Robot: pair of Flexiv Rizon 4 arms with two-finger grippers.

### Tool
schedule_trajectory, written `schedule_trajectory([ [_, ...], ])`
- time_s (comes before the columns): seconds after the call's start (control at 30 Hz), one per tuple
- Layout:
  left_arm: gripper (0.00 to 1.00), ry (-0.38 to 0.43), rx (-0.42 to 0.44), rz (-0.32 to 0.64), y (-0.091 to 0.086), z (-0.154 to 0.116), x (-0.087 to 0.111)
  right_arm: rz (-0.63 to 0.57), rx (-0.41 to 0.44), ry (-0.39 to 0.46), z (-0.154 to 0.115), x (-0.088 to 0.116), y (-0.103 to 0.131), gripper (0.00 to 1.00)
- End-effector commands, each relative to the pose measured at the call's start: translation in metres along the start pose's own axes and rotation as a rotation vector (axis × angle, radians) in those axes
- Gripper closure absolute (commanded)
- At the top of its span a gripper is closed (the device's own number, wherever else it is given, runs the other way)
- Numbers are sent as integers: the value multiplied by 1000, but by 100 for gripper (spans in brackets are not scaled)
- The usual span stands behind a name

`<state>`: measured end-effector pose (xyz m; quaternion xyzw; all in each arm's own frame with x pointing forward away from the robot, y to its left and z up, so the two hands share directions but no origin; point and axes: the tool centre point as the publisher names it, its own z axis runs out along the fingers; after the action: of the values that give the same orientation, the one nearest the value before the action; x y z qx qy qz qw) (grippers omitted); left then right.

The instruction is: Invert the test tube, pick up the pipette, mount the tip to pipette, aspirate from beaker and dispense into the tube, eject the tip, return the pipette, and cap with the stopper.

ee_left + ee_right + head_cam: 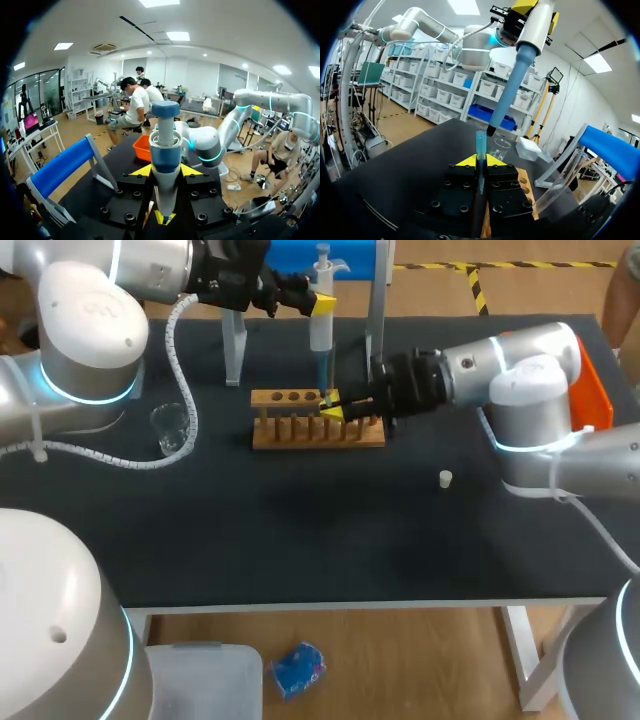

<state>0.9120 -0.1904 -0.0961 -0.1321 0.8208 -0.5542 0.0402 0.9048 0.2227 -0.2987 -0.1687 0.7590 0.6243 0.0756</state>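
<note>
My left gripper (322, 305) is shut on the white and blue pipette (321, 320), which hangs upright above the wooden tube rack (300, 430). In the left wrist view the pipette (165, 150) stands between the yellow-tipped fingers (141, 170) of my left gripper (165, 172). At the rack's right part my right gripper (332, 410) is shut on a thin blue pipette tip (480, 145) held upright. The pipette's shaft (510, 95) ends just above that tip. A glass beaker (172, 428) stands left of the rack. The small white stopper (446, 478) lies to the right.
The pipette stand with grey legs (234, 350) and a blue top (300, 255) rises behind the rack. An orange tray (592, 380) sits at the table's far right edge.
</note>
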Motion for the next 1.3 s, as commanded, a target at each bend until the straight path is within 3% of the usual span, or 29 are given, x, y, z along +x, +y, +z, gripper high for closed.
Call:
schedule_trajectory([
  [0.03,100,3,4,2,1,-1,0,1,0,1,3,-2,-3,100],
  [1.3,100,3,4,2,1,-1,0,19,-25,-1,7,-8,-1,100],
])
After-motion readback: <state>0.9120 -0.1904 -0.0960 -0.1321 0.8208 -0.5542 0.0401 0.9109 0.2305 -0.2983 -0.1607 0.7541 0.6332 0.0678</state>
